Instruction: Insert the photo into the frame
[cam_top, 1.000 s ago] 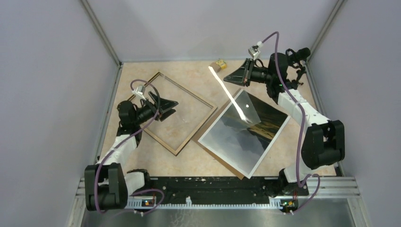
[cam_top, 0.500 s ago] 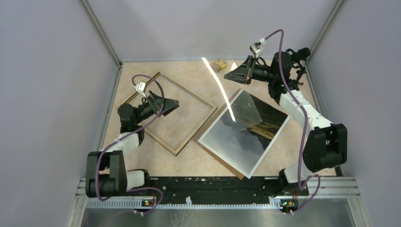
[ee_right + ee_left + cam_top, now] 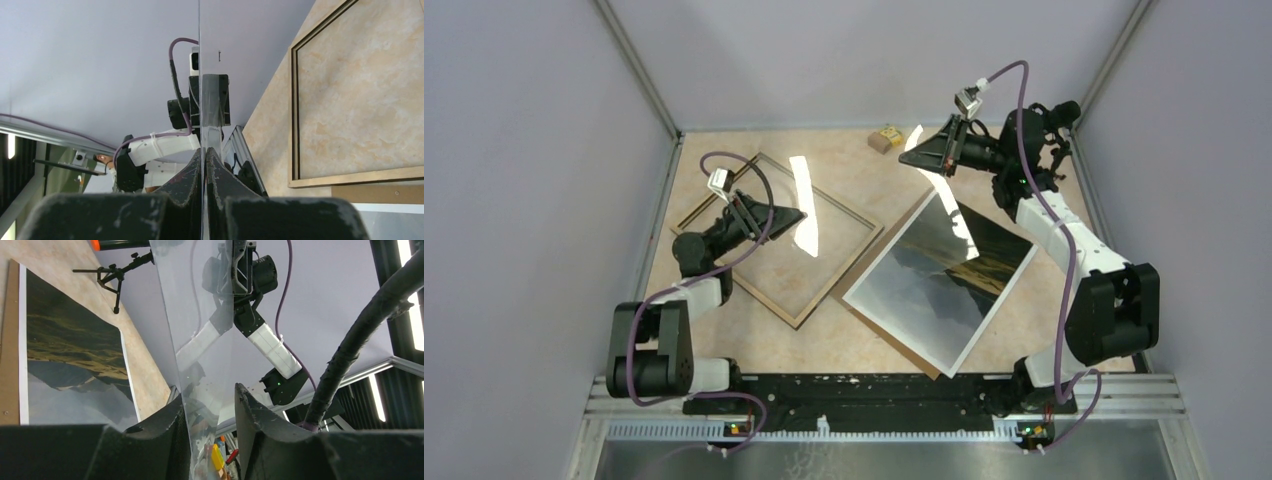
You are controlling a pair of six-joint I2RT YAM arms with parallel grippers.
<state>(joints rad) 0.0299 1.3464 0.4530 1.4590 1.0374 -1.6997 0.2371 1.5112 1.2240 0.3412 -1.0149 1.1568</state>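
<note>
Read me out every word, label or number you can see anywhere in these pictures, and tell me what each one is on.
No text can be read anywhere.
Small tan box, far side: any print is too small to read.
Photo: mountain picture only, no lettering.
Frame: plain, no label showing.
Clear sheet: unmarked.

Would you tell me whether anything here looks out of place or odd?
Yes: a clear sheet hangs in the air, pinched by the right gripper, the left gripper straddling its other edge. The frame lies empty, the photo beside it.
</note>
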